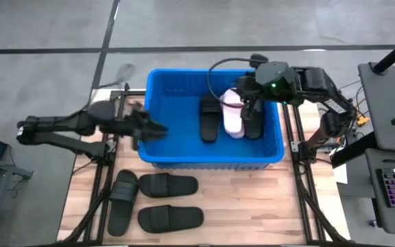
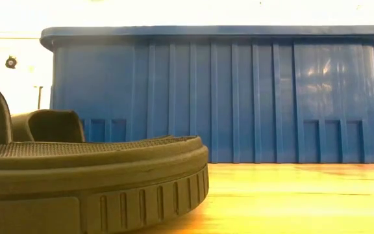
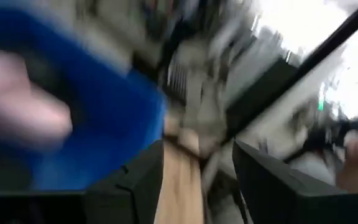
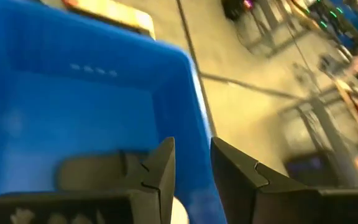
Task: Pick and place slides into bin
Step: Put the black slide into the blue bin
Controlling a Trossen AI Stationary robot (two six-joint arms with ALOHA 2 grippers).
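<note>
Nearest the camera lie three black slides [image 1: 158, 202] on the wooden table [image 1: 252, 206], well short of both claws. Behind them stands the blue bin [image 1: 184, 156]. The left gripper [image 1: 158, 130] hangs at the bin's left rim, its fingers [image 3: 135, 186] parted around nothing, table and bin wall showing between them. Farther along, the right gripper [image 1: 251, 103] hovers over the bin's right half, fingers [image 4: 157, 168] slightly apart and empty. Beneath it rest a pale pink slide [image 1: 232, 113] and a black slide [image 1: 209, 120] just beside.
</note>
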